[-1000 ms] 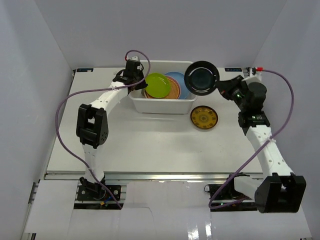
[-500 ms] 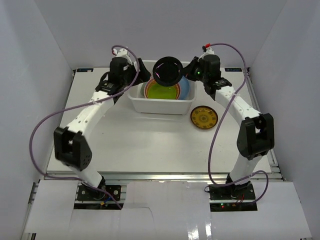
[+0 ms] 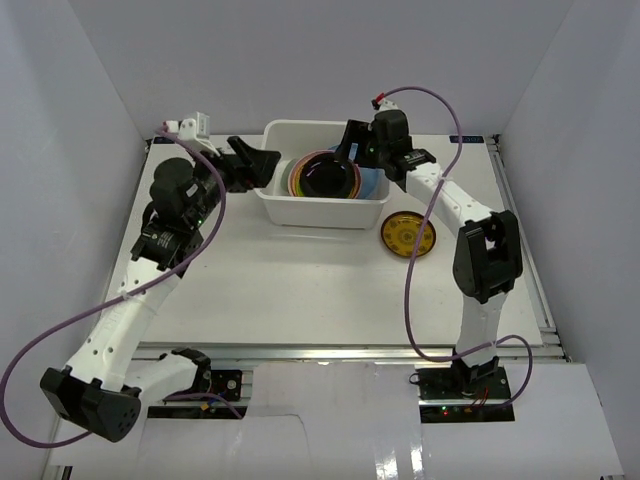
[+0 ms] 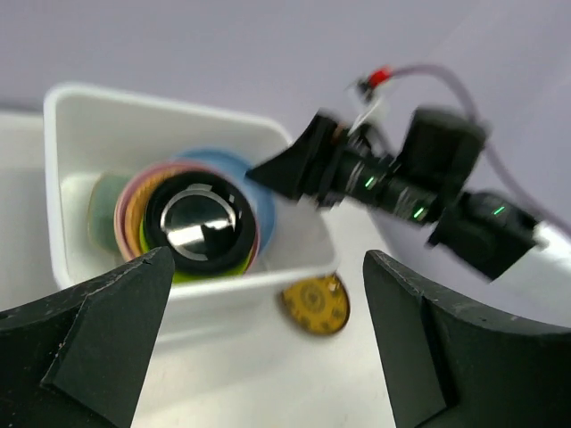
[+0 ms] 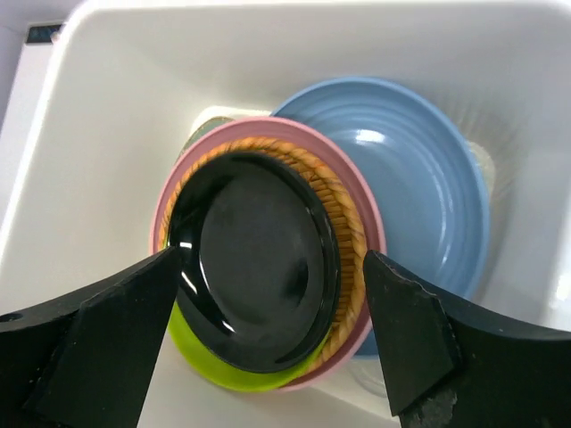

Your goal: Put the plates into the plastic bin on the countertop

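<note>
Right wrist: glossy round black plate (image 5: 254, 285).

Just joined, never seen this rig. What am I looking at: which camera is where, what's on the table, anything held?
Two robot arms are bolted at the near edge of a white table, each ending in a two-finger gripper. The wide picture comes from a fixed camera above and behind them. The other two come from wrist cameras, so the dark wedges at the bottom are that arm's own fingers.

On the table stands a white plastic bin holding a black plate on top of an orange plate, a pink plate and a lime green plate, with a blue plate partly beneath. A yellow-patterned plate lies on the table right of the bin.

The left gripper is open near the bin's left end. The right gripper is open above the black plate. Neither holds anything.
</note>
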You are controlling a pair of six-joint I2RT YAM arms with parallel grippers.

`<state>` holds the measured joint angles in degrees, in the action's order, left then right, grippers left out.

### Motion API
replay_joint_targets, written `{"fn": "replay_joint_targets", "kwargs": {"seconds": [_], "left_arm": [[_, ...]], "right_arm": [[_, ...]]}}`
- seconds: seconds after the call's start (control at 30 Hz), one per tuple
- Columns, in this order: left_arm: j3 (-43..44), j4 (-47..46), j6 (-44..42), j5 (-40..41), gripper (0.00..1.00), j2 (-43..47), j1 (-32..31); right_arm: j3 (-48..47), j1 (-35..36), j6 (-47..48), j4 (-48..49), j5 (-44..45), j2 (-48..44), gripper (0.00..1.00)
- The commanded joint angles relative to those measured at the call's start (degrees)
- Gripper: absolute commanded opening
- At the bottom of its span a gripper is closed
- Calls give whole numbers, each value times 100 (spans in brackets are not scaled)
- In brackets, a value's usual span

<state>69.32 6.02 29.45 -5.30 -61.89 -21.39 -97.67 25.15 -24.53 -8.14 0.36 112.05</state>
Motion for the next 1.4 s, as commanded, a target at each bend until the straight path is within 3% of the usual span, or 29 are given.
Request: {"fn": "replay_joint_targets", "kwargs": {"seconds": [0.0, 0.07, 0.17, 0.3, 0.4, 0.53, 0.67, 0.87, 1.0, 1.03, 1.1, 1.13, 1.2, 1.37], "left_arm": [[-636, 426, 26, -462, 98, 457, 3], [-954, 496, 25, -586, 98, 851, 3], [-1411, 742, -36, -823, 98, 1204, -6], [-2027, 962, -264, -1034, 98, 1968, -15], [-2361, 1173, -431, -1245, 98, 2215, -15], [-2774, 1226, -633, -1474, 98, 2549, -15], [-3126, 1270, -651, -1307, 98, 2716, -15], [-3091, 1296, -643, -1219, 98, 2682, -15], [-3074, 1287, -695, -1202, 98, 2577, -15], [-3056, 1287, -695, -1193, 98, 2568, -15], [-3065, 1296, -687, -1193, 98, 2550, -15], [-3065, 1288, -678, -1123, 98, 2550, -15], [-3056, 1288, -695, -1079, 98, 2524, -15], [-3038, 1296, -713, -1061, 98, 2445, -15]], "right_arm": [[88, -194, 151, 154, 271, -981, 89], [579, -448, 20, 295, 306, -1699, 88], [2291, -1010, -77, 744, 429, -2911, 87], [5301, -2309, -596, 1419, 202, -4259, 85], [6196, -2776, -535, 1667, 123, -4701, 83], [7163, -3112, -674, 2052, -544, -4518, 70], [7245, -3332, -939, 2649, -1273, -3771, 69], [7104, -3367, -1509, 3582, -1688, -2620, 67], [7007, -3367, -1843, 3968, -1697, -1995, 44], [6981, -3367, -1923, 4143, -1741, -1768, 29], [6858, -3367, -2037, 4215, -1794, -1643, 14], [6831, -3376, -2099, 4303, -1811, -1651, 8], [6831, -3481, -2222, 4312, -1690, -1861, 8], [6955, -3798, -2355, 3839, -688, -3924, 8]]}}
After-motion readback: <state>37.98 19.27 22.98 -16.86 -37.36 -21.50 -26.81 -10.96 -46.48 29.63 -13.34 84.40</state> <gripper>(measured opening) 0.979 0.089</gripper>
